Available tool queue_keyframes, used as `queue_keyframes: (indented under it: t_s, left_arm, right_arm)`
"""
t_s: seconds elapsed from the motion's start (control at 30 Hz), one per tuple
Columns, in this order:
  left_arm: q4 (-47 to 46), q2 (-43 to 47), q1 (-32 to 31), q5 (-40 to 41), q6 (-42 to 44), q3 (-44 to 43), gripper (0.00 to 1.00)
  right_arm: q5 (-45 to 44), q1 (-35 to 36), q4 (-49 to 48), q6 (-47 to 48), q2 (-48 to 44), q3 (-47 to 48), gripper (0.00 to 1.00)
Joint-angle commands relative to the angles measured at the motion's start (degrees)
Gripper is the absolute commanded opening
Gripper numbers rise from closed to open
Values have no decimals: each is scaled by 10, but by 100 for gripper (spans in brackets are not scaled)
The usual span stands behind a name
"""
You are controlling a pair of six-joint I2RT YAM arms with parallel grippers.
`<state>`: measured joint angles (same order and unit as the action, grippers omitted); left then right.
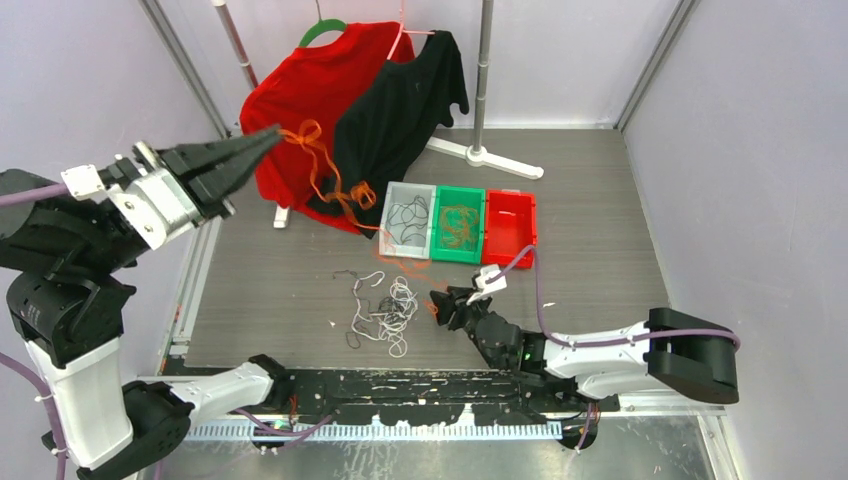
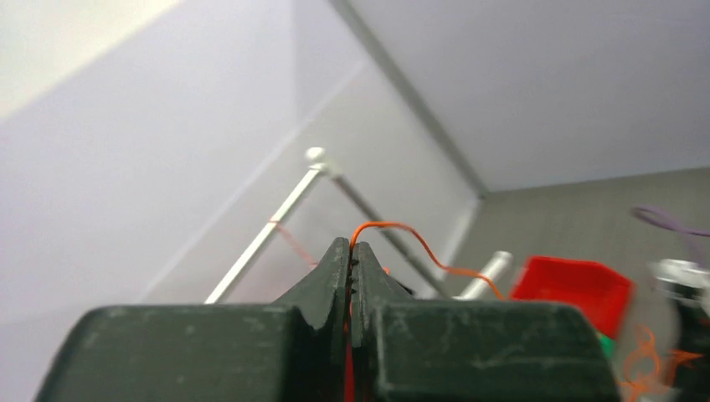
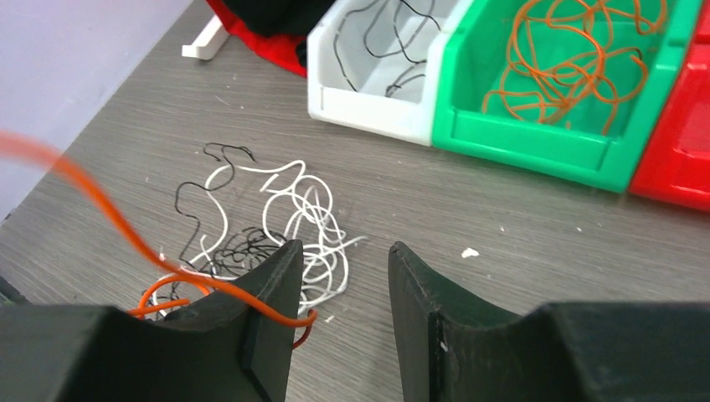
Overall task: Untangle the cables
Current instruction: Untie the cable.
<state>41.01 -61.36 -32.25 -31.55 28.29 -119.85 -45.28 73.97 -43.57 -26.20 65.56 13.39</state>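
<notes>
Left claw (image 1: 272, 133) (image 2: 350, 251): up high off the table, jaws fully closed, pinching the thin orange cable (image 1: 352, 193) (image 2: 400, 228) right at the tips. In the left wrist view we see it arc up out of the tips and run off to their right.

Below and ahead of that claw the orange cable hangs in loose loops in front of a red shirt (image 1: 290, 100) and a black shirt (image 1: 410, 100). It then drops toward the grey wood-grain table (image 1: 600, 200) (image 3: 469, 201) and runs on to the right claw (image 1: 447, 303) (image 3: 343, 251).

Right claw: low over the table, jaws about half apart, nothing between them. The orange cable lies across the outside of one finger (image 3: 268, 293) and hooks round its inner edge. We read that as draped, not gripped.

Just ahead of the right claw and to its left: a tangled pile of thin white and black cables (image 1: 385, 310) (image 3: 259, 226), lying on the table, touching neither claw.

Farther ahead of the right claw, three small plastic bins sit in a row, walls touching:
- white bin (image 1: 388, 215) (image 3: 368, 113), with a thin black cable (image 1: 408, 218) (image 3: 377, 33) inside
- green bin (image 1: 455, 257) (image 3: 536, 142), with a coil of orange-brown cables (image 1: 458, 228) (image 3: 578, 59) inside
- red bin (image 1: 510, 225) (image 3: 678, 151), last in the row
</notes>
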Motion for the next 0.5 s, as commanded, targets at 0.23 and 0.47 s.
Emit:
queue_keyframes:
  t_s: [0.23, 0.47]
  left_arm:
    - [-269, -20, -2, 258, 153, -3, 0]
    - [-183, -26, -2, 196, 104, -40, 0]
  right_arm:
    - [-55, -1, 80, -63, -72, -22, 45]
    - [-12, -2, 115, -57, -98, -19, 54]
